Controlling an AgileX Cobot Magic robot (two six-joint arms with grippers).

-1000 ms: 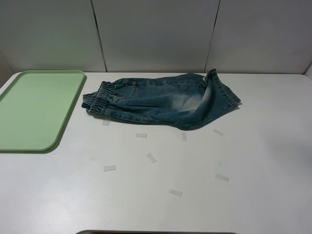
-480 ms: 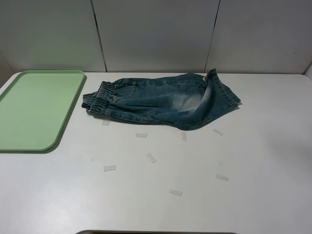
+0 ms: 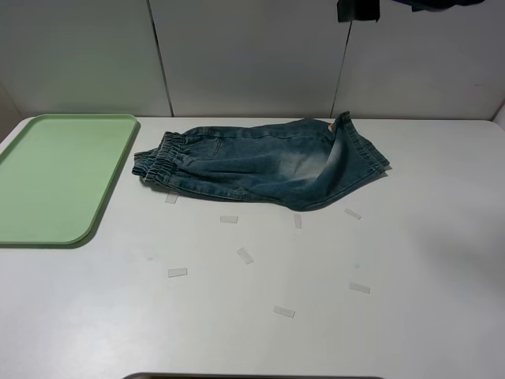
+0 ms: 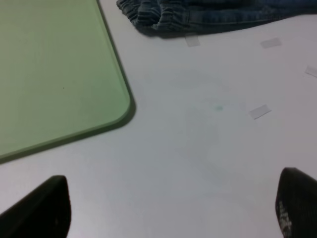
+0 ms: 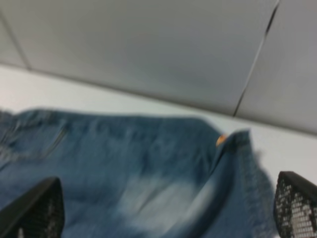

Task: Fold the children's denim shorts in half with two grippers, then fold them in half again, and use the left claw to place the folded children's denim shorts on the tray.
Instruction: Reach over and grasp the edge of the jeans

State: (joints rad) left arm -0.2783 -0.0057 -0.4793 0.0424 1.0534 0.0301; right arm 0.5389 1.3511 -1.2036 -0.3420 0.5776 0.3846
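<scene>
Nearest, bare worktop [image 3: 394, 260] with pale tape strips [image 3: 245, 255] scattered in front of the shorts. The left end effector [image 4: 168, 206] hangs over this stretch, short of the shorts on their waistband side, fingers spread wide with nothing between them. The tray [image 3: 55, 174] lies beside the waistband end of the shorts, apart from them. The children's denim shorts [image 3: 260, 162] lie flat on the worktop, waistband toward the tray, hems away from it. They look already doubled leg over leg, so I judge the first fold done and the second pending. The right end effector [image 5: 166, 206] is poised above the shorts, also spread wide and empty; its view is blurred. Next move, as I judge it: both come down on the shorts, pinch through both layers, and carry one end over the other without the layers sliding. Change: an arm segment [image 3: 357, 9] now cuts in beyond the shorts, against the wall [image 3: 237, 55], where none showed half a second ago; shorts, tray and strips are unmoved.
</scene>
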